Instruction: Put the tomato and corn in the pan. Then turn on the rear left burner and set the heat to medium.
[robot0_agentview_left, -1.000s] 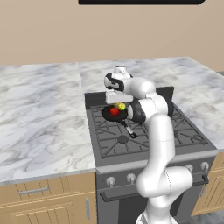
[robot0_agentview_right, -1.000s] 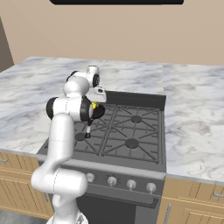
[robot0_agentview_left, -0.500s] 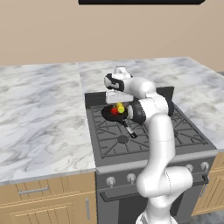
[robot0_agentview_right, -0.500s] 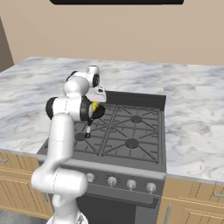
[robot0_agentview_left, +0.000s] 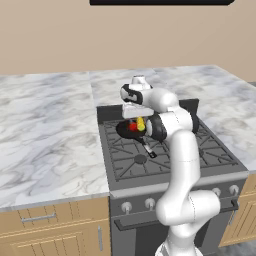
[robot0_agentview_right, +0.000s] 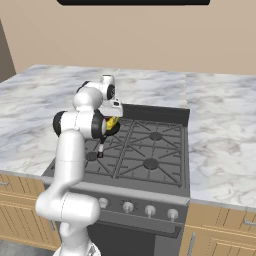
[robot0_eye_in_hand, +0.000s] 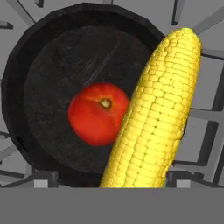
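Observation:
The black pan (robot0_eye_in_hand: 52, 65) sits on the rear left burner of the stove, its handle (robot0_agentview_left: 148, 150) pointing toward the front. Inside it lies the red tomato (robot0_eye_in_hand: 97, 113), also visible as a tomato (robot0_agentview_left: 132, 127) under the hand. My gripper (robot0_agentview_left: 136, 119) hangs just above the pan, open around the yellow corn (robot0_eye_in_hand: 153, 122), which runs from the bottom of the hand view up to the upper right, over the pan's right rim. From the right base view, the corn (robot0_agentview_right: 110, 122) pokes out below the gripper (robot0_agentview_right: 112, 116) above the pan (robot0_agentview_right: 112, 130). My fingertips show on either side of the corn.
Dark grate bars (robot0_agentview_left: 165, 155) cover the stove top around the pan. A raised black back panel (robot0_agentview_right: 155, 114) runs behind the burners. Knobs (robot0_agentview_right: 128, 206) line the stove's front. Marble counter (robot0_agentview_left: 45, 130) lies on both sides.

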